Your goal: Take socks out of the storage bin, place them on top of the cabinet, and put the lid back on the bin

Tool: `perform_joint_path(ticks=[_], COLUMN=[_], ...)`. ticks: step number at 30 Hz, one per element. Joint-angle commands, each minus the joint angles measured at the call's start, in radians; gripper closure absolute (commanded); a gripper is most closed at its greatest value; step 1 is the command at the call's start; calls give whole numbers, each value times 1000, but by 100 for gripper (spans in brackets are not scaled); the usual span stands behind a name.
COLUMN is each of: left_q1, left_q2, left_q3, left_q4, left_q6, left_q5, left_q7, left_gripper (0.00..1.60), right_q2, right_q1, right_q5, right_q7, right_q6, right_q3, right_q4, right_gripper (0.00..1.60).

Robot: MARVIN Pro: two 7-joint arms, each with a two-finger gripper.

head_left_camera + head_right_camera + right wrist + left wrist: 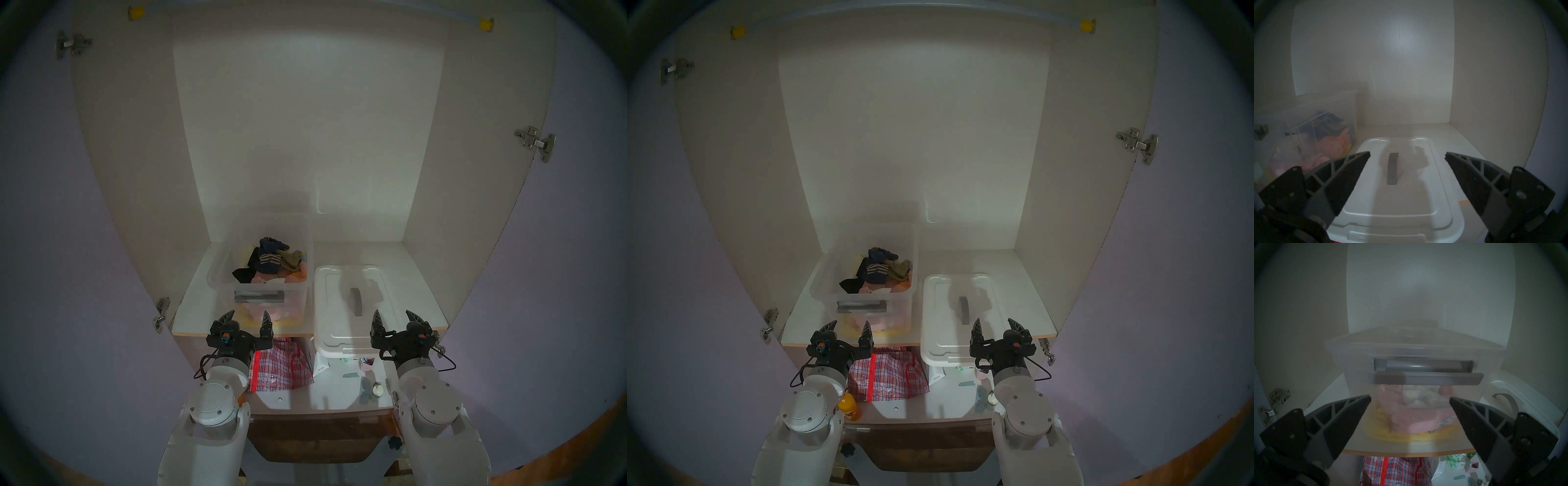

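Nothing I can really read from here, just the tail end ".com" in red on a white box (1438, 471) under the shelf and some blurry green print on a bag (1453, 461) beside it.

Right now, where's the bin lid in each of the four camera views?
Head stereo left: the lid lies lower right of centre, overhanging the shelf edge.
Head stereo right: lid just right of centre.
Left wrist: at the lower right, partly behind the right finger.
Right wrist: fills the bottom centre, between the fingers.
Shared landmark: the storage bin, directly left of the lid.
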Motion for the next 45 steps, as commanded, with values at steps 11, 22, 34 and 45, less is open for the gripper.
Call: perform_joint_path(ticks=[11, 22, 34, 45], left_q1=[-6, -7, -6, -7], left_q2=[1, 1, 1, 1], left_q3=[2, 3, 3, 3], left_q4=[-23, -23, -24, -22], left_q6=[-5, -5, -5, -6], left_q5=[-1, -1, -2, -1], left_q7=[-2, -2, -2, -1], left_gripper=[0, 0, 0, 0], right_q2=[24, -3, 32, 14], right_q1=[111, 281, 455, 700], right_q5=[56, 143, 152, 128], right_q7=[116, 193, 302, 341], right_q6=[66, 296, 404, 586], right_q3=[-94, -107, -153, -212], right_q4=[-64, -81, -16, 170], right_gripper=[0, 0, 0, 0])
